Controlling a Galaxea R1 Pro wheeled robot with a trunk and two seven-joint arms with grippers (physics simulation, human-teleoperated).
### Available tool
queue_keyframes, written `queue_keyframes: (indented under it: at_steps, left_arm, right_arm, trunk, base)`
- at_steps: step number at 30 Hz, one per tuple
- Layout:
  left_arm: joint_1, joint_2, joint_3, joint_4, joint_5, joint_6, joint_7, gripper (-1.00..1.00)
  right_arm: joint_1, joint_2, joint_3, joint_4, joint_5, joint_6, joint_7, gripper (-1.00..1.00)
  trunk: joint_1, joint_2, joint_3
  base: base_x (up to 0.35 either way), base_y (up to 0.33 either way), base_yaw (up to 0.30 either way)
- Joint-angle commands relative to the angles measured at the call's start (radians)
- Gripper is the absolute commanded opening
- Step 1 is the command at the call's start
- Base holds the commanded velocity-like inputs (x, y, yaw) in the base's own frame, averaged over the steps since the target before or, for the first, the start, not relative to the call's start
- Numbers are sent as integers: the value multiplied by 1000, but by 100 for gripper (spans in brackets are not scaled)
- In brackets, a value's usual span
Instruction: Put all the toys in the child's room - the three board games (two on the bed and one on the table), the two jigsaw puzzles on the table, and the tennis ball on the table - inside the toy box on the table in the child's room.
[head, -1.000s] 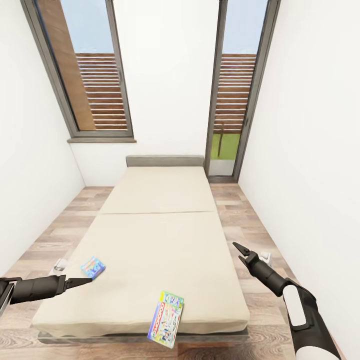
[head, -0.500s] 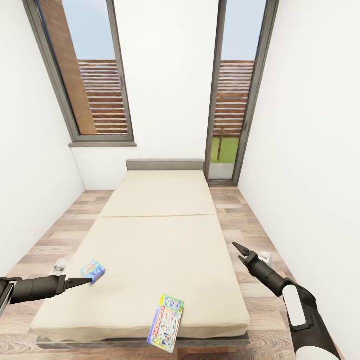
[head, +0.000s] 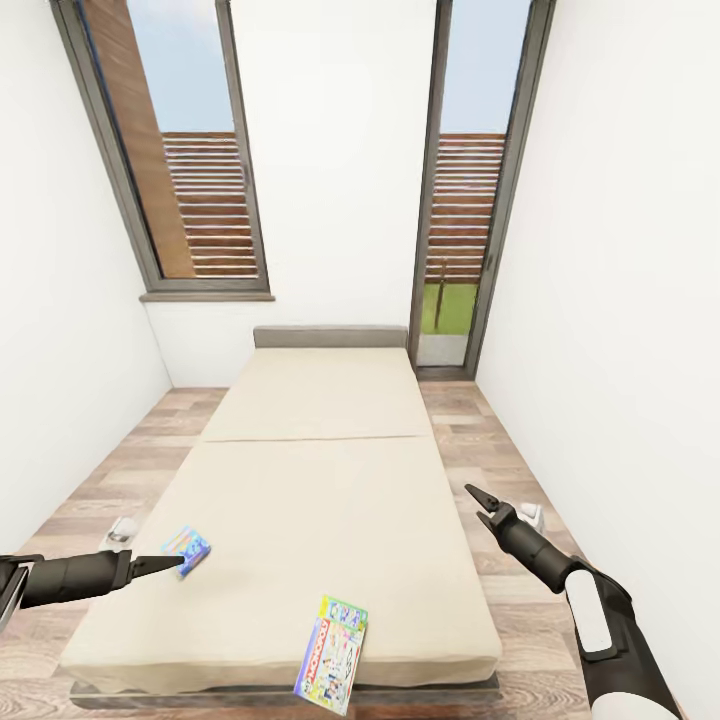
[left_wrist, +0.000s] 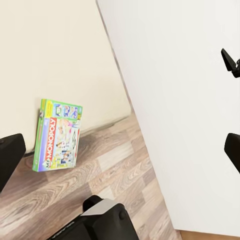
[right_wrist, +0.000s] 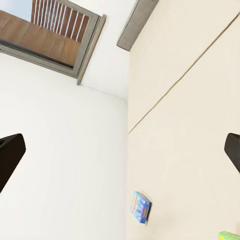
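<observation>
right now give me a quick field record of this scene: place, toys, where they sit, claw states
place: bedroom, bed between two tall windows
toy 1: Monopoly board game, overhanging the bed's near edge
toy 2: light-blue board game, flat on the bed near its left side
left claw: empty, tip beside the light-blue game; open, going by the left wrist view
right claw: open, empty, over the floor right of the bed
</observation>
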Motion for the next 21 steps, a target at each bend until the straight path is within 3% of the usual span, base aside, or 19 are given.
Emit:
queue_keyframes:
  at_steps: [1, 21]
  left_arm:
    - [-1, -1, 3, -1, -11, 11, -9, 100]
    - [-1, -1, 3, -1, -10, 10, -9, 100]
  right_arm:
    - [-1, 1, -3, 0, -2, 7, 2, 100]
    - [-1, 3, -1, 0, -2, 7, 2, 100]
  trunk:
    - [0, -1, 0]
    - [0, -1, 33]
  base:
    - [0, 0, 0]
    - [0, 0, 0]
